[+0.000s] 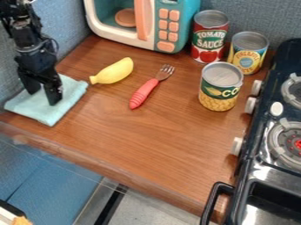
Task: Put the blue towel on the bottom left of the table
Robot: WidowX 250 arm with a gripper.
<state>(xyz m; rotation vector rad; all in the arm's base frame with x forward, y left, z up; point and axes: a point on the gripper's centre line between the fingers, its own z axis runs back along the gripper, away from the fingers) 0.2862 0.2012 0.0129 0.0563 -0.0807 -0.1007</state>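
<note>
Stove handle [212, 200] nearest, by the tabletop's [153, 140] right edge. Blue towel [71, 93] lies spread at the front left corner — placement looks done. Your gripper [42, 96] stands over it, fingers apart, gripping nothing. What's left, by my read — just lift the arm [31, 41] clear.

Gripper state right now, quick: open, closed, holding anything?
Gripper: open, its fingers spread apart over the blue towel, which lies flat beneath, not pinched.
</note>
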